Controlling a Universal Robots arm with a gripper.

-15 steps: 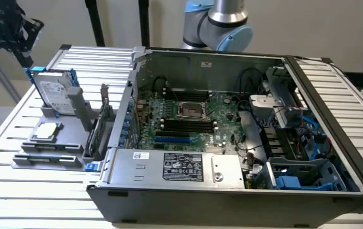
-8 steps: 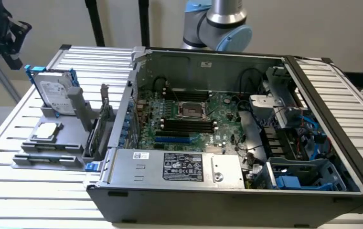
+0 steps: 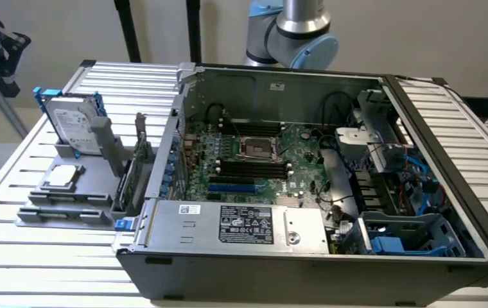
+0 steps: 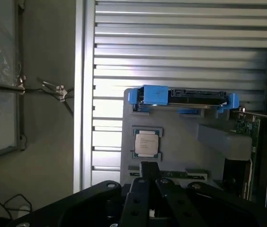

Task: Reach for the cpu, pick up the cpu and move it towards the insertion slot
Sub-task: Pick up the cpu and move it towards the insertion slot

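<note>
While the cpu [image 4: 147, 143] lies flat in its grey holder [image 4: 180, 142], the tool [image 4: 149, 166] is closed together, empty | cpu probably light, stiff, fragile | take by opposite edges.

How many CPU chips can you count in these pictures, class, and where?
1. The cpu lies flat on the grey holder, at the exterior view's left, outside the computer case. The insertion slot looks empty; others could be hidden inside the case.
</note>
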